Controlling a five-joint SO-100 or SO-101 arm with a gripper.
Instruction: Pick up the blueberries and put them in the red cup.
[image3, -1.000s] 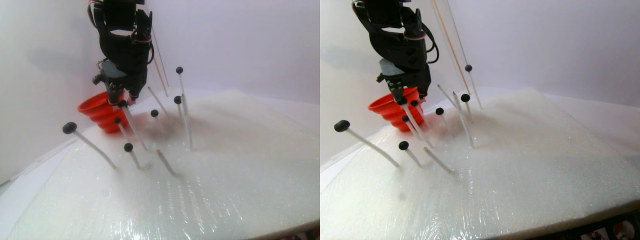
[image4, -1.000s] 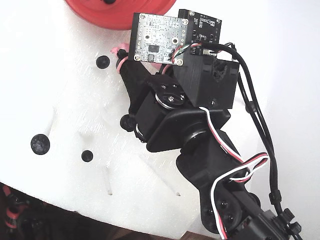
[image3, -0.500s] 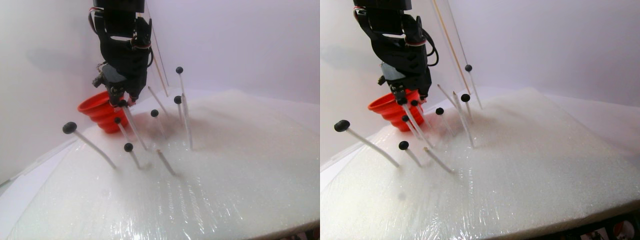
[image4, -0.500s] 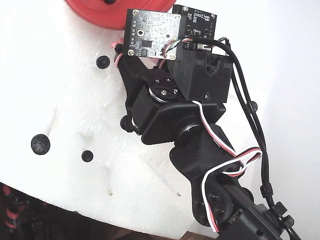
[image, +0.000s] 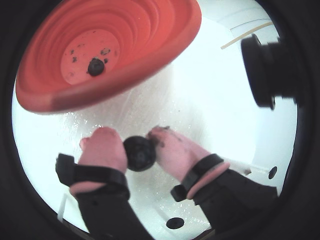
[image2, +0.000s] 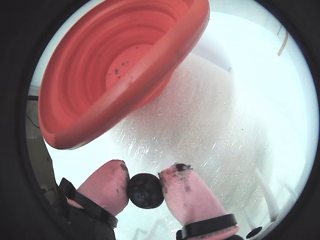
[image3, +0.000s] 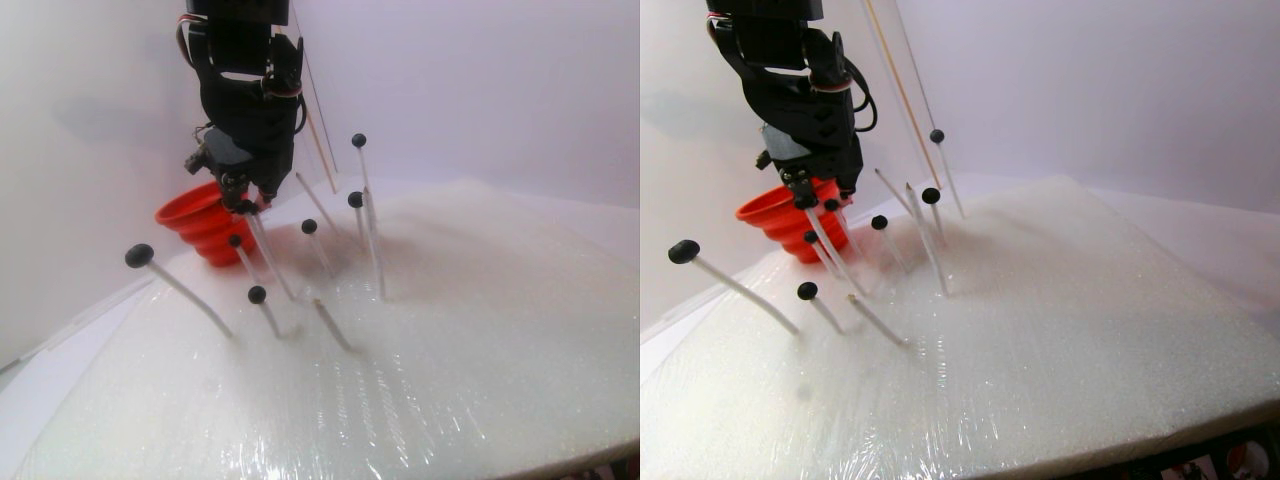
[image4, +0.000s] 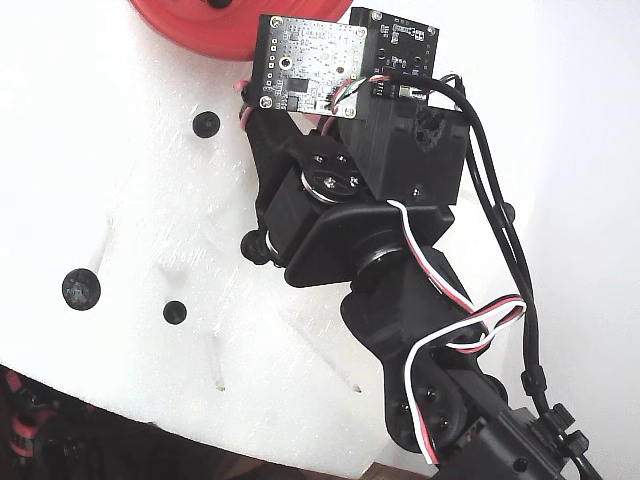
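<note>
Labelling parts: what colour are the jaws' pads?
Pink, smudged dark; clearest in a wrist view, pads pinching a blueberry.

Plain pale wall (image3: 480, 90), bright light

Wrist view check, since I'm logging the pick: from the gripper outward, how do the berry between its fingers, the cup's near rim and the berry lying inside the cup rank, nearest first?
In a wrist view, from the gripper:
1. The held blueberry, pinched between the pink fingers, at the bottom centre.
2. The near rim of the red cup, above the fingertips.
3. The blueberry in the cup, on the cup's floor, upper left.
</note>
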